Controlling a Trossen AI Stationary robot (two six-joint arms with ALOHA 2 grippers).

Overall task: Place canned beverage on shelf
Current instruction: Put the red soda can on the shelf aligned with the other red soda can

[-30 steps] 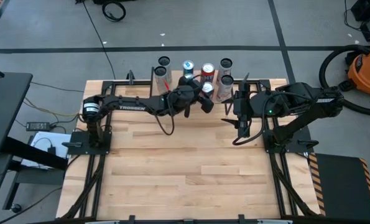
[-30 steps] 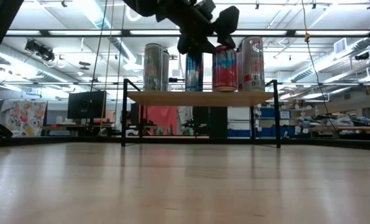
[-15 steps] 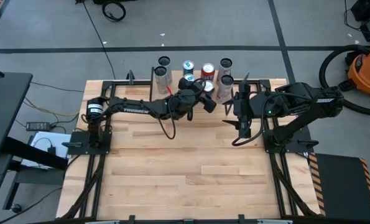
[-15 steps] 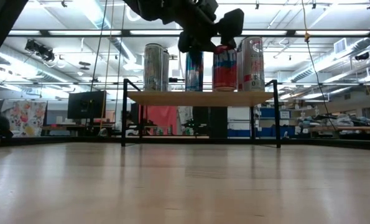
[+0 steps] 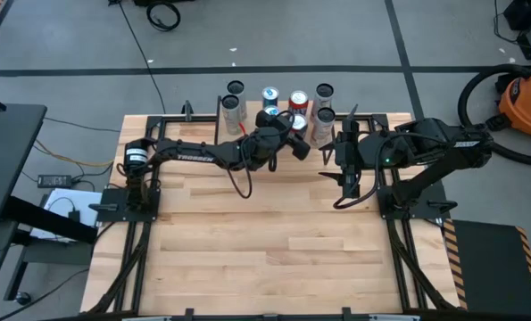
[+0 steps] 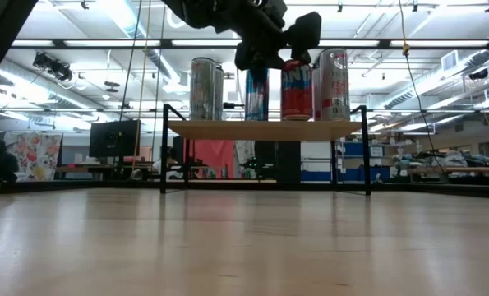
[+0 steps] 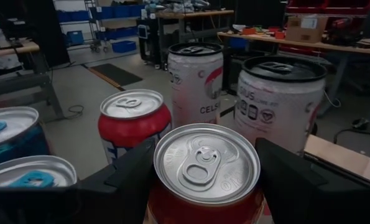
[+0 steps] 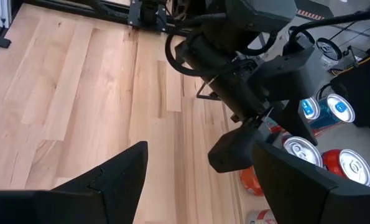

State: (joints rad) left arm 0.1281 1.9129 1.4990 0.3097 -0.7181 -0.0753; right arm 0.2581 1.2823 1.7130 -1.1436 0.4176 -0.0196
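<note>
Left gripper [image 7: 206, 180] fingers [image 7: 132, 177] flank red can [image 7: 206, 165], holding it on shelf [image 6: 265, 129], upper centre of frame. Rigid, smooth, dentable — grip mid-wall, keep upright. Right gripper [image 5: 347, 178] fingers wide, empty.

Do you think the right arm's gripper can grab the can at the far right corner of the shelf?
Probably yes. The right gripper hangs open beside the shelf, and the white can stands at that end though with another white can between them. The left gripper is busy farther in.
</note>
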